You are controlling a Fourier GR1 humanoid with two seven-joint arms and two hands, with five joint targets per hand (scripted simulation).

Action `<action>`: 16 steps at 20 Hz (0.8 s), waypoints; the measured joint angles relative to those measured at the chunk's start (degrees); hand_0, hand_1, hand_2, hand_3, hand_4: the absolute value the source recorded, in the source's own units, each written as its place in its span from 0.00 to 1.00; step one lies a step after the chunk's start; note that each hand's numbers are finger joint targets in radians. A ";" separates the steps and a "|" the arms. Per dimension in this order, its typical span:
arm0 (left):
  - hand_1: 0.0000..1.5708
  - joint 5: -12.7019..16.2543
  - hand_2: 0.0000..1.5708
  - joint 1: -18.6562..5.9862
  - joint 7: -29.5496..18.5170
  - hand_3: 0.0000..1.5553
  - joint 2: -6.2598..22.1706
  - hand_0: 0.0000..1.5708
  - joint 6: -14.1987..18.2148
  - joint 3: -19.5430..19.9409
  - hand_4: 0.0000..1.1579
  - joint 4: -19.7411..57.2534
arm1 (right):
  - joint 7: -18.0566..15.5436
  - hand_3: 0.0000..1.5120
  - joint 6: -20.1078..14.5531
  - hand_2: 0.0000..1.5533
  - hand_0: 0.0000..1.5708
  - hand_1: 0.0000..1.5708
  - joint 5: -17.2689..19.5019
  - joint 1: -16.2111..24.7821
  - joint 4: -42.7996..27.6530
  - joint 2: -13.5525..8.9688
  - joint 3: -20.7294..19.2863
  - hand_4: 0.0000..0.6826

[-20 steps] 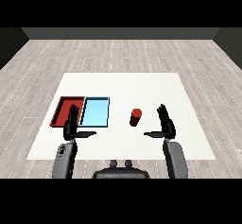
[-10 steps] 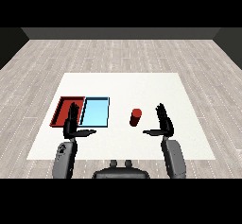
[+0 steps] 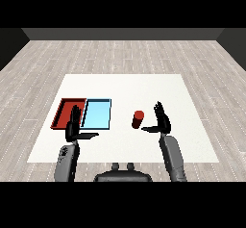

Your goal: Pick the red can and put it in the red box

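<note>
Right hand (image 3: 162,121): spread wide, just right of red can (image 3: 138,120), thumb toward it, set to wrap | left hand (image 3: 73,127): open, idle, overlapping red tray (image 3: 64,107) well left of can

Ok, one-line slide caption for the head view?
Open right hand beside upright red cylindrical can; red tray and light blue tray wait left.

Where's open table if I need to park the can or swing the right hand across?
Bare table runs along the far edge beyond the red tray, light blue tray and red can, and between blue tray and can. Right of the right hand is free too. It is crowded at the left hand, overlapping the red tray's near edge.
</note>
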 measured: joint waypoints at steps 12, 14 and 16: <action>0.00 1.97 0.00 -0.13 0.71 0.00 0.60 0.00 -1.07 1.01 0.00 -1.09 | -6.90 0.00 -1.95 0.00 0.00 0.00 -3.52 -4.02 12.02 1.05 2.91 0.00; 0.00 1.97 0.00 0.54 0.07 0.00 0.44 0.00 -1.37 0.79 0.00 -1.06 | -7.74 0.00 -2.12 0.00 0.00 0.00 -4.72 -5.60 14.35 0.85 3.06 0.00; 0.00 1.64 0.00 0.89 1.22 0.00 -0.07 0.00 -0.83 -0.02 0.00 -2.57 | -8.54 0.00 -2.87 0.00 0.00 0.00 -5.67 -5.58 15.49 0.97 4.38 0.00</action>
